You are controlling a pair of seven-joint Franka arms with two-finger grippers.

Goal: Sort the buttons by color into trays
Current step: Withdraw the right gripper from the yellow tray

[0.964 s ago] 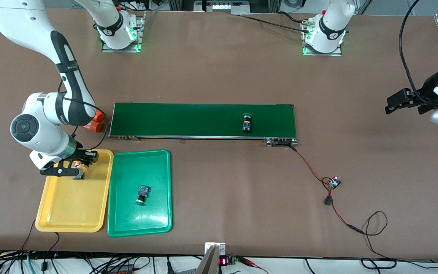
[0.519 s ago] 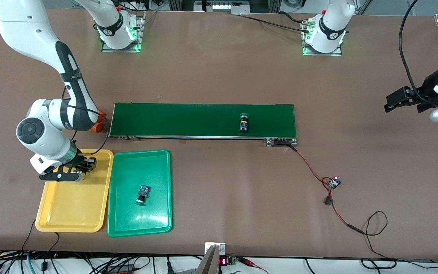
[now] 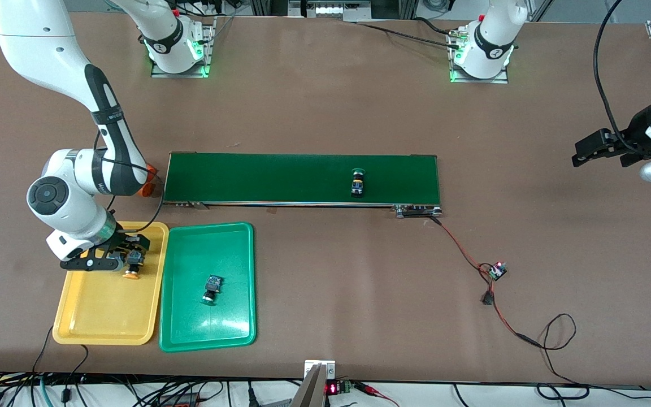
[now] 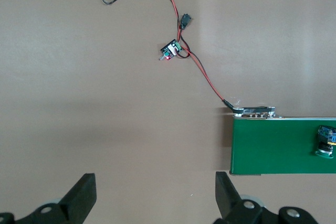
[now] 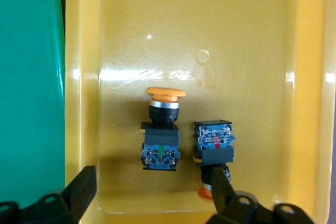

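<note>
Buttons go by cap colour, so our right gripper (image 3: 115,261), jaws apart, hangs over the yellow tray (image 3: 99,316) where two orange-capped buttons (image 5: 160,135) lie. Our left gripper (image 4: 155,203) waits open; a green-capped button (image 3: 357,182) lies on the belt (image 3: 257,178).

- Brown table (image 3: 314,107) fills the frame.
- Conveyor belt (image 3: 280,178) at centre.
- Yellow tray (image 3: 85,322) and green tray (image 3: 229,322) side by side at lower left.
- Small circuit board (image 3: 497,271) with wires at lower right.
</note>
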